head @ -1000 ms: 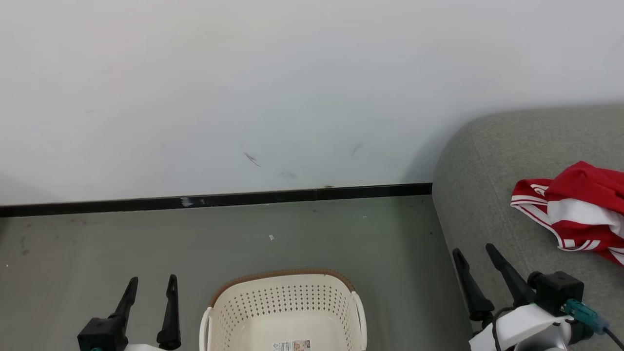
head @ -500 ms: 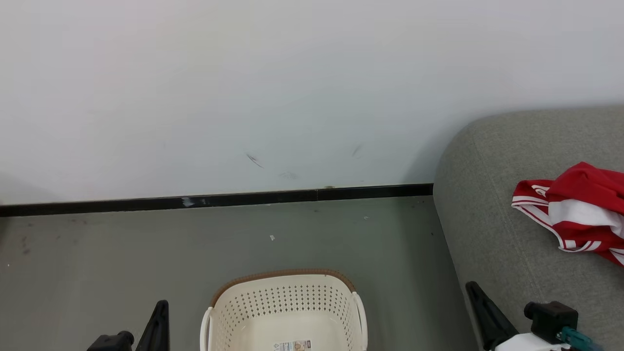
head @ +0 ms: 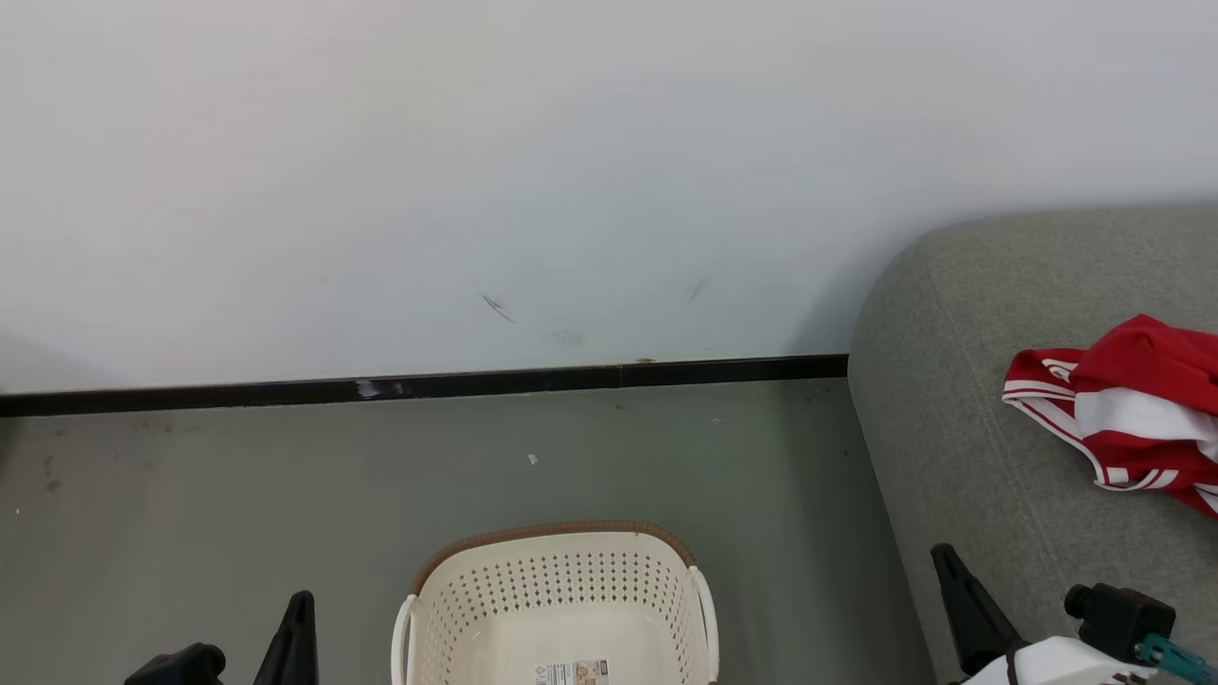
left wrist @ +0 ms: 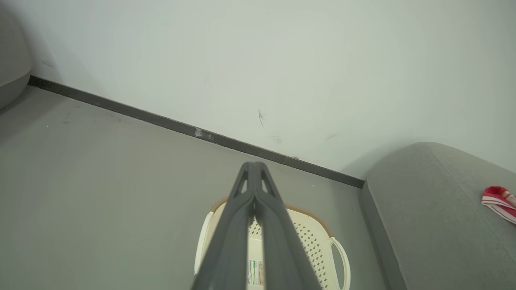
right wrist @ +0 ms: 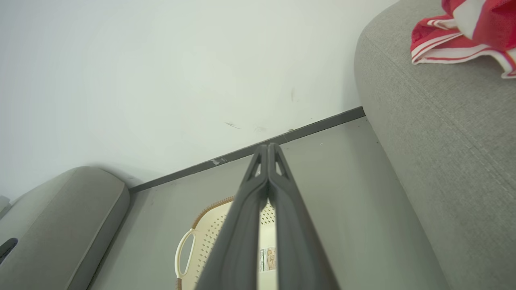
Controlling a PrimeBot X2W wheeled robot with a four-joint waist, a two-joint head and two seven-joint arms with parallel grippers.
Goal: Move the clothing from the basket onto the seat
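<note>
The crumpled red fabric clothing with white bands and thin stripe trim (head: 1132,419) lies on top of the large grey upholstered seat (head: 961,400). It sits in from the seat's rounded corner by the wall and back from the edge that faces the floor, with a striped hem trailing toward that edge. It looks light, limp and easily bunched, so it should sag and drape from any single pinch. A raised fold at the top of the heap would give a surer hold than the thin flat hem, which could slip free. The small cream perforated plastic basket with its brown rim (head: 557,580) stands on the grey floor (head: 285,476) beside the seat, apart from it. The part of its inside that shows is bare down to the label (head: 571,673) on its bottom, so I judge the moving to be still to come. In its own wrist view, the left tool (left wrist: 254,165) has its two dark fingers pressed together at the tips, gripping nothing, held above the basket and pointing toward the pale wall (head: 571,171). The right tool (right wrist: 268,147) is likewise closed on nothing, raised over the floor between basket and seat, with the clothing well off to its side.
</note>
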